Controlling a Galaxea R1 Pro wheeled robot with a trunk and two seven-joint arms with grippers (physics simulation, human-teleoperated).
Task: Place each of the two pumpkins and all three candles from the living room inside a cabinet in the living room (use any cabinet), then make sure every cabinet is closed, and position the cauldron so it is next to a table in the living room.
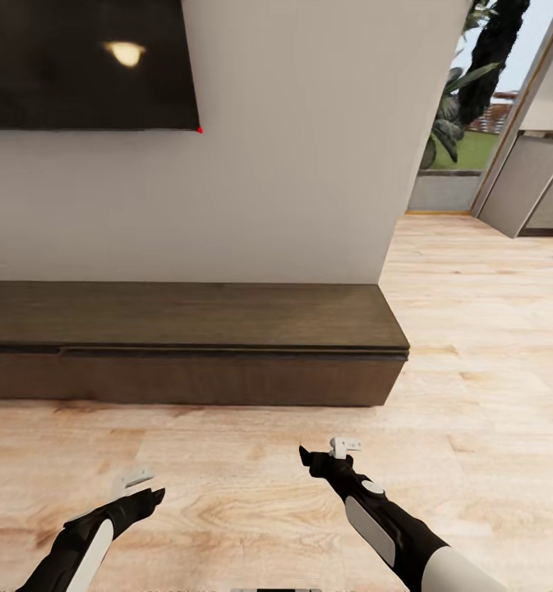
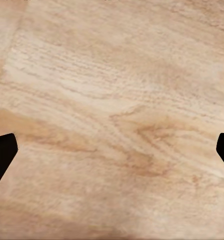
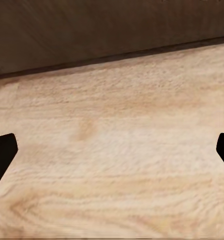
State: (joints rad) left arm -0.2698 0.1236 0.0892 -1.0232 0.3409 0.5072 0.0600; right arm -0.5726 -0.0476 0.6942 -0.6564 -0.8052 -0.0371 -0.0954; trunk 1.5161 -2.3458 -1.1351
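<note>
**Facing the cabinet, both hands empty**

Standing before the cabinet [image 1: 186, 345], which lies low against the wall under the TV [image 1: 87, 62], fronts shut. Left gripper [image 1: 136, 485] and right gripper [image 1: 342, 450] hover over the floor [image 1: 251, 510], jaws spread, holding nothing. Judged step: cabinet check or opening. Next move: reach a front's top edge.

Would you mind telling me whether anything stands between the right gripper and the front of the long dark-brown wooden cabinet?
Nothing visible does. Between the right gripper and the long dark-brown wooden cabinet lies only bare light wood floor; the right wrist view shows the same floor running up to the cabinet's base.
</note>
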